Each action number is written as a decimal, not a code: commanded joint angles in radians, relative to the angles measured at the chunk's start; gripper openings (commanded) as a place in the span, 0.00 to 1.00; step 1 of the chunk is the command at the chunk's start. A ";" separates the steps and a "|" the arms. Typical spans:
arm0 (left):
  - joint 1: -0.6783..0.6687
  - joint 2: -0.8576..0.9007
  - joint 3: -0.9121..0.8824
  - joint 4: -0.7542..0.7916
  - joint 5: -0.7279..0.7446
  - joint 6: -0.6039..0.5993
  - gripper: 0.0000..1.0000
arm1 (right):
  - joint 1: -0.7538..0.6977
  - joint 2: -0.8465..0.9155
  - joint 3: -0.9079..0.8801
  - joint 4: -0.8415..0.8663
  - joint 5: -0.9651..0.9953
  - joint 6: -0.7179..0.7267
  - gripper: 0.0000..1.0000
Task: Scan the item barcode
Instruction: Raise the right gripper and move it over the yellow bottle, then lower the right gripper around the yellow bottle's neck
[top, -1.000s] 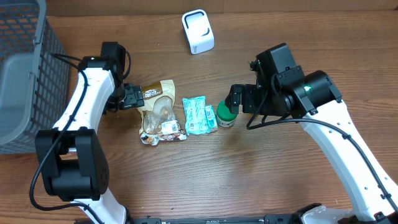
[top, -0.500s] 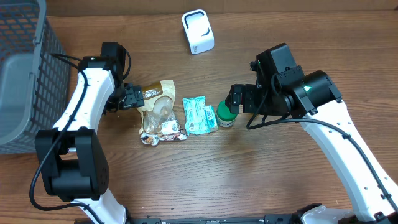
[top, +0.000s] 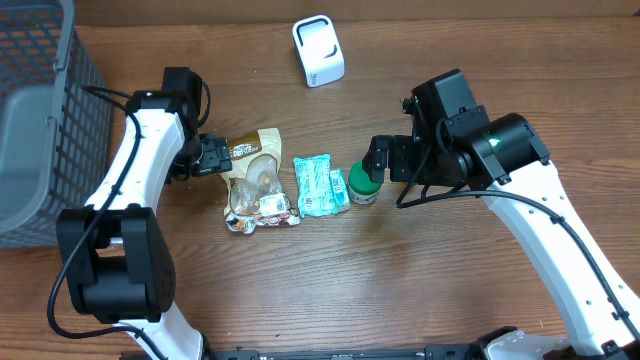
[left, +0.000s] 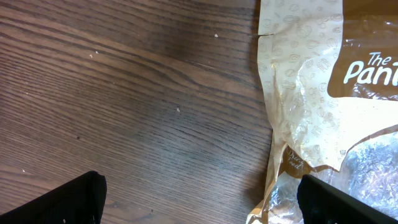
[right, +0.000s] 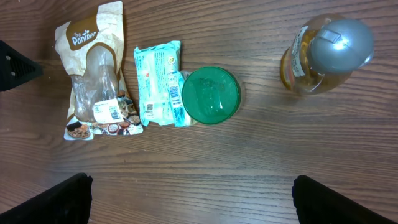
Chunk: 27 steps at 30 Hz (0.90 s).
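Overhead: a brown-and-clear plastic snack pouch (top: 258, 180), a teal wrapped packet (top: 320, 185) and a green-lidded round jar (top: 362, 183) lie in a row, well apart from the white box scanner (top: 318, 50). The left gripper (top: 215, 157) sits at the pouch's top edge, the right gripper (top: 378, 158) beside the jar.

Left wrist: jaws wide apart, empty, seemingly clear of the pouch.

Right wrist: jaws released too. The pouch's barcode label (right: 111, 112) faces up.

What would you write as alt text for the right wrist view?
Seen from above, four items sit in a loose row on a wooden table: a brown snack bag, a teal packet, a green-lidded tub and an amber bottle with a silver cap. The right gripper is open, its dark fingers in the bottom corners.
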 joint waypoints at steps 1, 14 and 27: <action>0.003 0.007 0.014 0.001 -0.010 0.019 1.00 | 0.001 -0.006 0.005 0.006 0.010 0.005 1.00; 0.003 0.007 0.014 0.001 -0.010 0.019 0.99 | 0.001 -0.006 0.005 0.023 0.009 0.005 1.00; 0.003 0.007 0.014 0.001 -0.010 0.019 1.00 | 0.001 -0.004 0.005 0.067 0.276 -0.104 1.00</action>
